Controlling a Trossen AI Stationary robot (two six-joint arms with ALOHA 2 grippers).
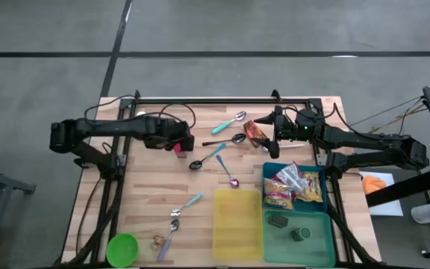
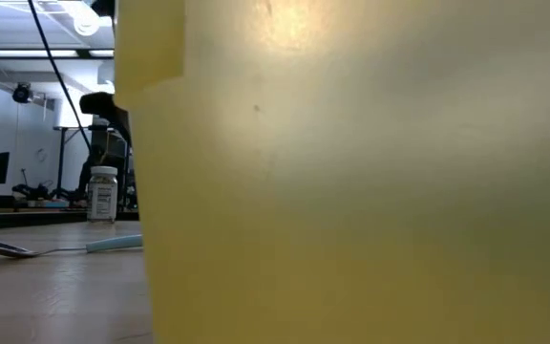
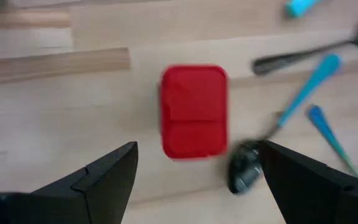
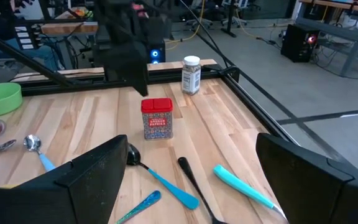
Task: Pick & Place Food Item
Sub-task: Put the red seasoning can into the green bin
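The left gripper (image 3: 194,180) hangs over the red tin (image 3: 193,111) at centre frame, jaws wide apart; the right gripper (image 1: 276,127), also apart, waits upper right. Lower straight, straddle the tin's sides evenly, avoid the spoon (image 3: 246,171) beside it.

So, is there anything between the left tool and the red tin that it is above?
Nothing visible. The left tool is open above the small red-lidded spice tin; only air lies between. A dark-bowled spoon lies close beside the tin.
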